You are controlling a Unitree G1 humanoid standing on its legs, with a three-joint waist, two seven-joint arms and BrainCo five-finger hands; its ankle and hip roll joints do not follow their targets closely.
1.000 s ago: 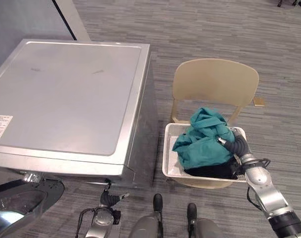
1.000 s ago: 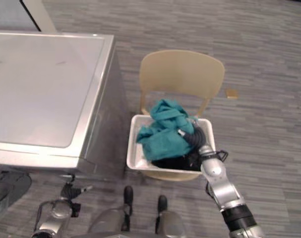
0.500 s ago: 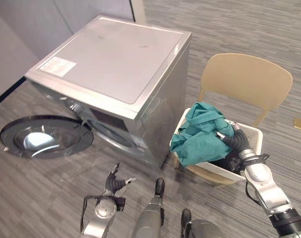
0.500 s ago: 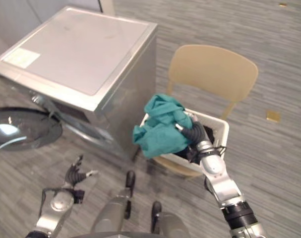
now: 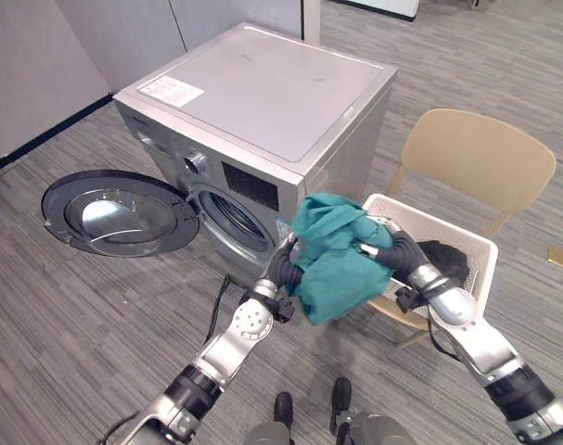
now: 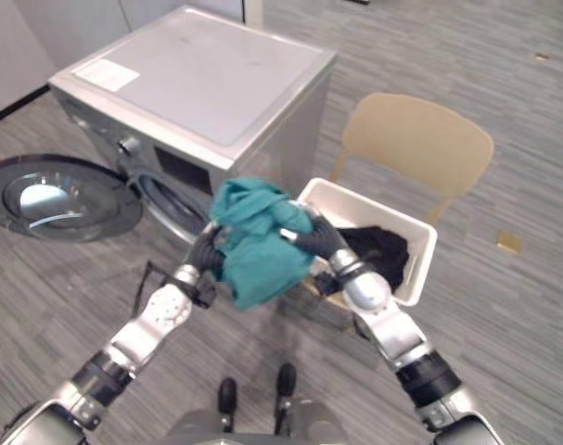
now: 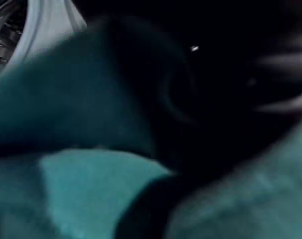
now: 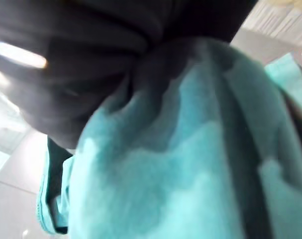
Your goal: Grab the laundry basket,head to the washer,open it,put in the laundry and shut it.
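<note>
- left eye view: a crumpled teal garment (image 5: 335, 255) of soft, folded cloth is held up between the two hands, in front of the washer (image 5: 262, 120), a boxy silver-grey machine with a flat, smooth top. the left hand (image 5: 283, 264) is pressed to the cloth's left side and the right hand (image 5: 392, 252) is seen at its right side, under its dark ribbed cover; how far either hand's fingers are curled cannot be told, since they are buried in the cloth. the round door (image 5: 121, 210), dark-rimmed with a glass centre, is swung fully open to the left, and the drum opening (image 5: 233, 221) is left uncovered just left of the garment.
- right eye view: the white rectangular laundry basket (image 6: 417, 255) is seen resting on a tan chair (image 6: 420, 148) with a rounded back, right of the washer. a dark piece of laundry (image 6: 378, 248) is left inside it. striped grey carpet (image 6: 504, 120) lies open to the right and far side.
- left wrist view: teal cloth (image 7: 66, 194) is seen close against a dark shape, with the pale ring of the drum opening (image 7: 46, 25) beyond it.
- right wrist view: teal cloth (image 8: 180, 164) is bunched under the hand's dark cover (image 8: 76, 64).
</note>
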